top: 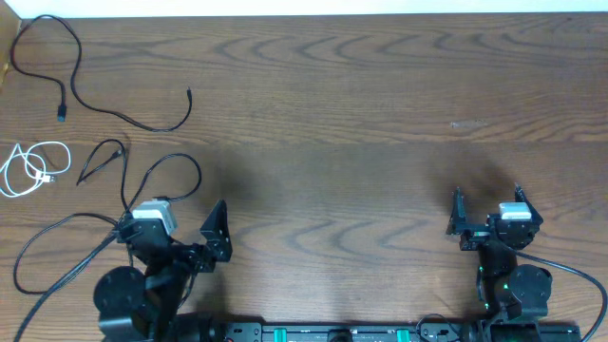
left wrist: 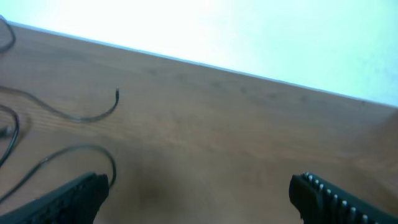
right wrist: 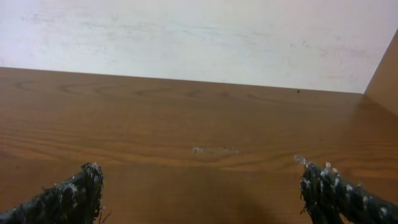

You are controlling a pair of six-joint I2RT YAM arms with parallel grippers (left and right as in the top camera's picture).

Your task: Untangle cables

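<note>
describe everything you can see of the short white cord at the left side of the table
The short white cord is thin and looks like smooth plastic-sheathed cable. It lies flat in a few loose, overlapping loops on the brown wooden table, at its far left, reaching the edge of the overhead picture. A small plug end points right at the coil's lower right. Only the table touches it; the nearest thin black cord lies apart to its right. Finer plug detail is too small to tell, and neither wrist view shows it.
</note>
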